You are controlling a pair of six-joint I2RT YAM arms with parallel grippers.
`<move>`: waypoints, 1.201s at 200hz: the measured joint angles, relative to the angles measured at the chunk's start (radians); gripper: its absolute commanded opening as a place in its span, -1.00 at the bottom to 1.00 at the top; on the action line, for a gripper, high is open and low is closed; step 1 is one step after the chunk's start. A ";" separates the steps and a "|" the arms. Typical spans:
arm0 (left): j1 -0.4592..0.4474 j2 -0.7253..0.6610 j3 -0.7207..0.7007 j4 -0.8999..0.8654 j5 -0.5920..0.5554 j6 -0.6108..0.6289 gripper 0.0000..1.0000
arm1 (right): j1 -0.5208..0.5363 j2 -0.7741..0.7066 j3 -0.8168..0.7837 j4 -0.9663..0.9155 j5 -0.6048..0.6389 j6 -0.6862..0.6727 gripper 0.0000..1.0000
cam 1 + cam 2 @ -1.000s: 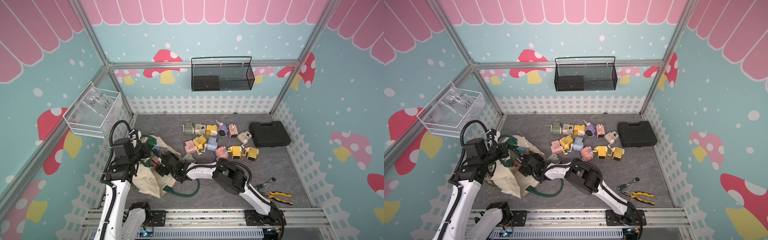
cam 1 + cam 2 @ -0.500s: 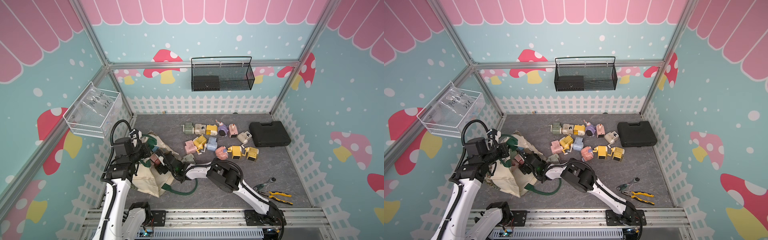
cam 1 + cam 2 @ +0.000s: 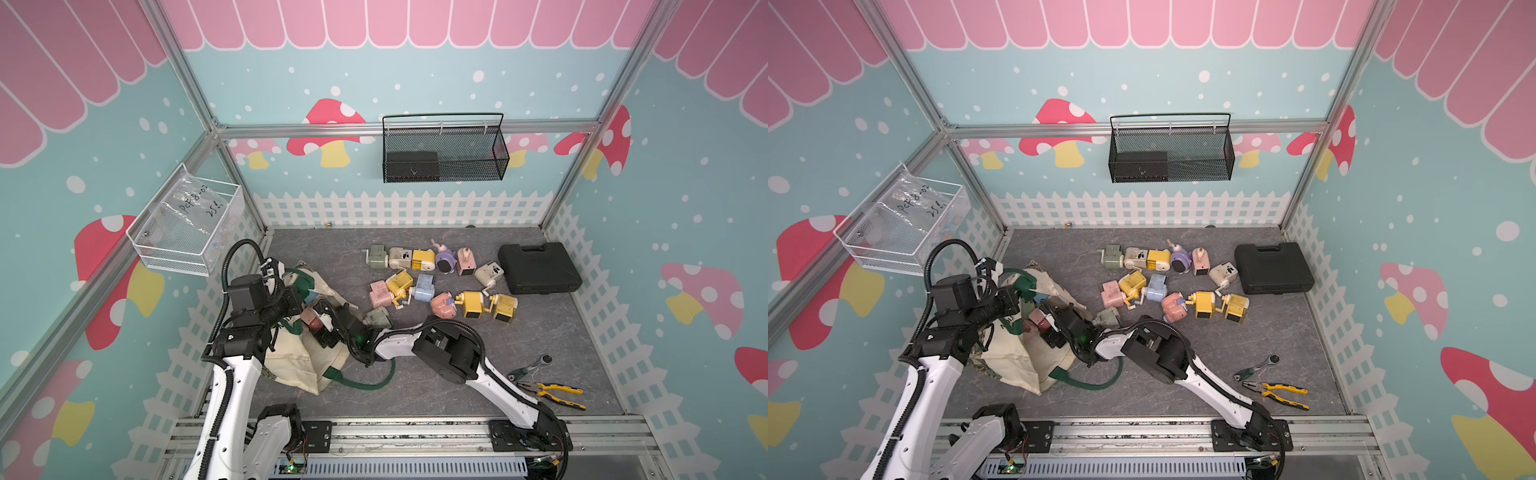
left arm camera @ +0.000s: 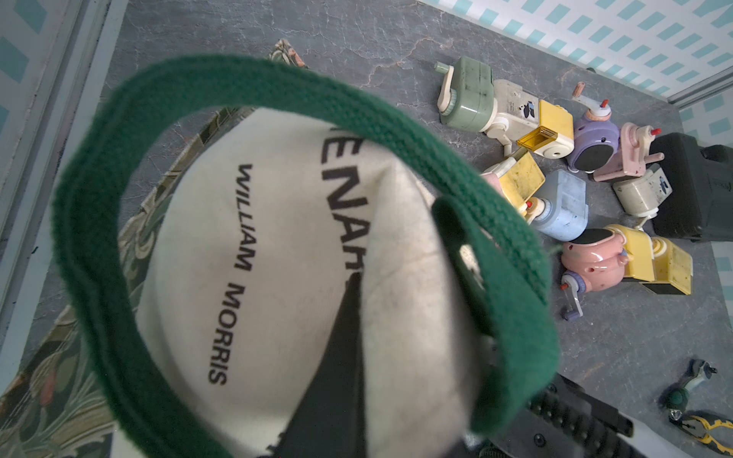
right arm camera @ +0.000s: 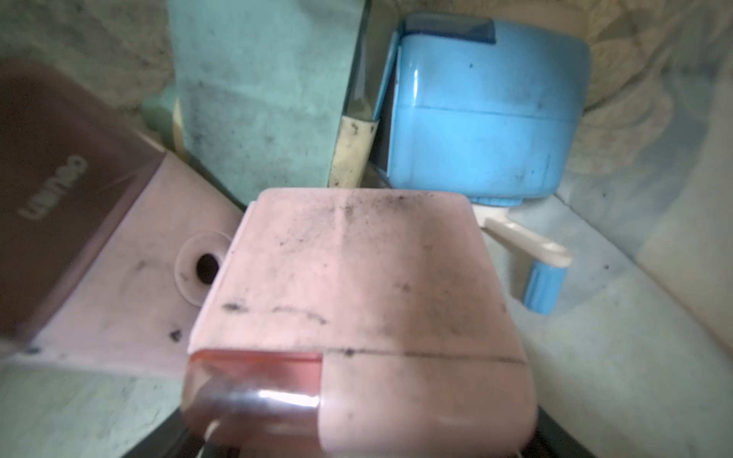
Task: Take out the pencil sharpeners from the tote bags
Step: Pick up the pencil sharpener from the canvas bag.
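The cream tote bag [image 3: 291, 365] [image 3: 1013, 357] lies at the front left with its mouth toward the middle. My left gripper [image 3: 291, 305] [image 4: 349, 317] is shut on its cream cloth below the green handle [image 4: 317, 95]. My right gripper [image 3: 324, 326] [image 5: 357, 436] reaches into the mouth, jaws on either side of a pink pencil sharpener [image 5: 357, 297] [image 3: 309, 319]; contact does not show. Deeper in the bag lie a blue sharpener [image 5: 484, 119], a green one [image 5: 258, 99] and another pink one [image 5: 119, 257]. Several sharpeners [image 3: 424, 286] [image 3: 1156, 286] lie on the floor.
A grey-green sharpener [image 3: 378, 319] lies just outside the bag's mouth. A black case [image 3: 538, 268] sits at the back right. Yellow-handled pliers [image 3: 552, 390] and a ratchet [image 3: 536, 363] lie at the front right. A black mesh basket [image 3: 444, 153] and a white wire basket [image 3: 187, 228] hang on the walls.
My right gripper has sunk a little lower in the bag's mouth and its jaws have narrowed round the pink sharpener. The left gripper keeps its hold on the bag.
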 measured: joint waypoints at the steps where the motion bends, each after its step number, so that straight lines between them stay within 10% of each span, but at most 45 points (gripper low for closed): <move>1: 0.000 0.000 0.000 0.000 0.000 0.000 -1.00 | 0.000 -0.001 -0.003 0.002 -0.001 0.000 0.30; 116: -0.006 0.000 0.000 0.014 0.011 0.000 -1.00 | 0.034 -0.382 -0.443 0.117 -0.087 0.020 0.25; 240: -0.006 -0.001 0.005 0.013 -0.045 0.000 -1.00 | 0.061 -0.483 -0.509 0.019 -0.206 -0.050 0.24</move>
